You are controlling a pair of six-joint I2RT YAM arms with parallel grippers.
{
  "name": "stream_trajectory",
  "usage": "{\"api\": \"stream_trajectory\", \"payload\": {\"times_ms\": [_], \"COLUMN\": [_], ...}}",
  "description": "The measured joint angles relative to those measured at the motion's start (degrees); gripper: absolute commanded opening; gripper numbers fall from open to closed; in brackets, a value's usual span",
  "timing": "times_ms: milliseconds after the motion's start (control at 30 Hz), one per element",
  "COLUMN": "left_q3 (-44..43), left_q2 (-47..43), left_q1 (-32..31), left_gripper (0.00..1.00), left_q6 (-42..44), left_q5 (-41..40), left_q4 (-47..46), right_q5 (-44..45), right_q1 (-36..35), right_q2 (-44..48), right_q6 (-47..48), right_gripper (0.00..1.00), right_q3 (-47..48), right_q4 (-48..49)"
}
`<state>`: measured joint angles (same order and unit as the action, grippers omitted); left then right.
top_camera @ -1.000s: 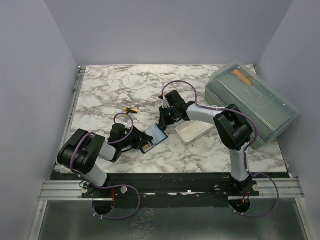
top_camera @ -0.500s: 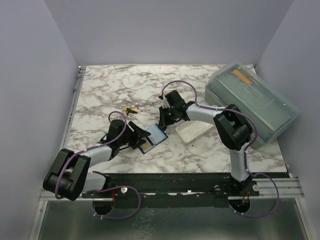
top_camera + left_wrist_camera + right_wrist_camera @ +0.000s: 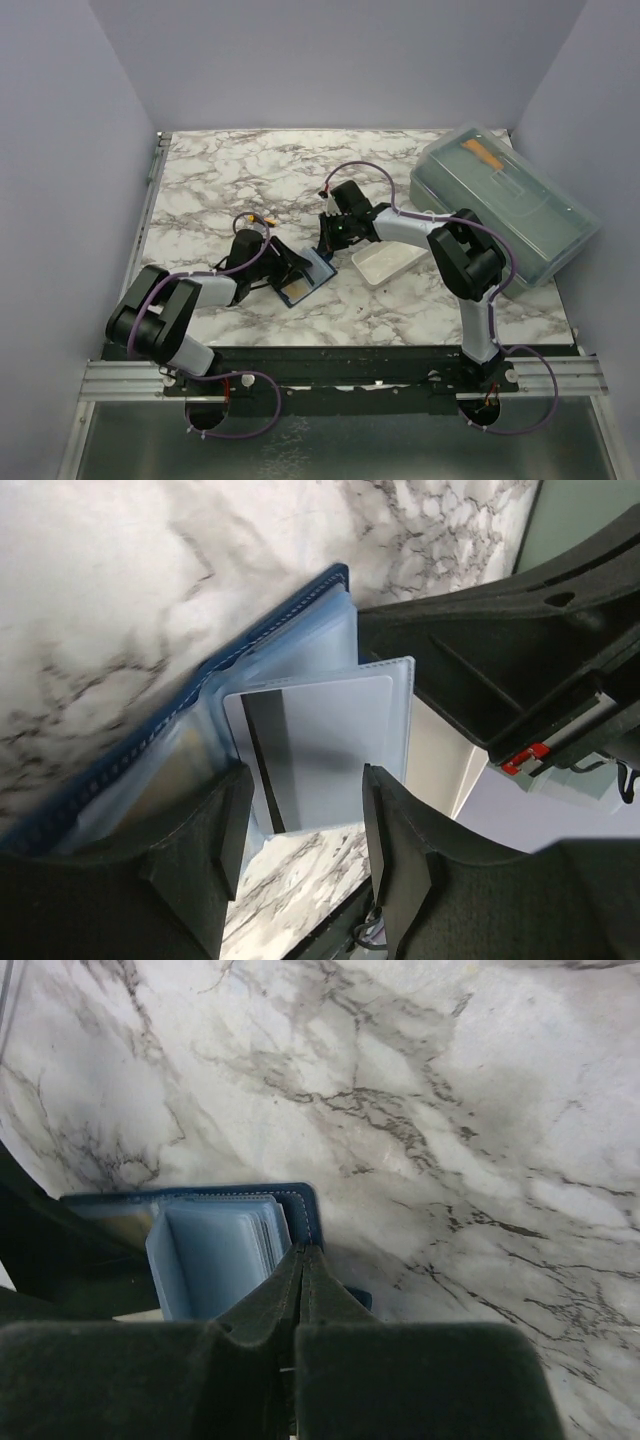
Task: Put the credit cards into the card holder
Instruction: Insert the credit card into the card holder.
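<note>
The card holder (image 3: 312, 274) lies open on the marble, navy with clear inner sleeves. In the left wrist view (image 3: 300, 610) a pale bluish-grey credit card (image 3: 325, 750) with a dark stripe sits in a clear sleeve. A golden-tan card (image 3: 294, 291) shows at the holder's near end. My left gripper (image 3: 284, 264) is open, its fingers (image 3: 215, 830) either side of the grey card's near edge, not touching it. My right gripper (image 3: 326, 246) is shut, its tips (image 3: 303, 1252) on the holder's navy cover (image 3: 308, 1212) at the far edge.
A white tray (image 3: 385, 262) sits just right of the holder. A large grey-green plastic box (image 3: 505, 205) holding an orange strip (image 3: 482, 152) stands at the back right. A tiny yellow-and-black object (image 3: 265, 220) lies behind my left gripper.
My left arm has swung and its gripper now sits closer over the holder's left side. The right arm and the holder have stayed put.
</note>
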<state>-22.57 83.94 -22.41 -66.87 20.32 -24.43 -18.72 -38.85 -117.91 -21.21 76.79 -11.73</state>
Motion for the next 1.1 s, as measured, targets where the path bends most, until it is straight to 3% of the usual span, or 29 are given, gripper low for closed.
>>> {"api": "stream_trajectory", "payload": {"times_ms": [200,467,600,800,1100], "left_q3": [-1.92,1.14,1.84,1.44,0.79], "left_q2": [2.67,-3.54,-6.08,-3.87,1.44], "left_q1": [-2.32,-2.73,-2.82,-2.84,-2.84], "left_gripper": [0.54,0.54,0.48,0.29,0.23], "left_q6": [0.02,-0.13,-0.04,1.20,3.82], "left_q5": [1.01,0.76,0.28,-0.22,-0.33], "left_q4": [-2.99,-4.11,-2.82,-1.92,-1.57], "right_q5": [0.42,2.21,3.91,5.33,3.43], "right_q1": [0.66,0.22,0.17,0.17,0.61], "right_q2": [0.39,1.70,2.71,3.91,6.78], "right_q6": [-1.40,-1.42,-1.20,-0.57,-0.70], "right_gripper": [0.02,0.09,0.15,0.19,0.27], "right_q3": [-0.74,-1.09,-1.07,-0.98,-1.88], "right_q4": [1.27,-1.64,-4.66,-8.98,-10.19]}}
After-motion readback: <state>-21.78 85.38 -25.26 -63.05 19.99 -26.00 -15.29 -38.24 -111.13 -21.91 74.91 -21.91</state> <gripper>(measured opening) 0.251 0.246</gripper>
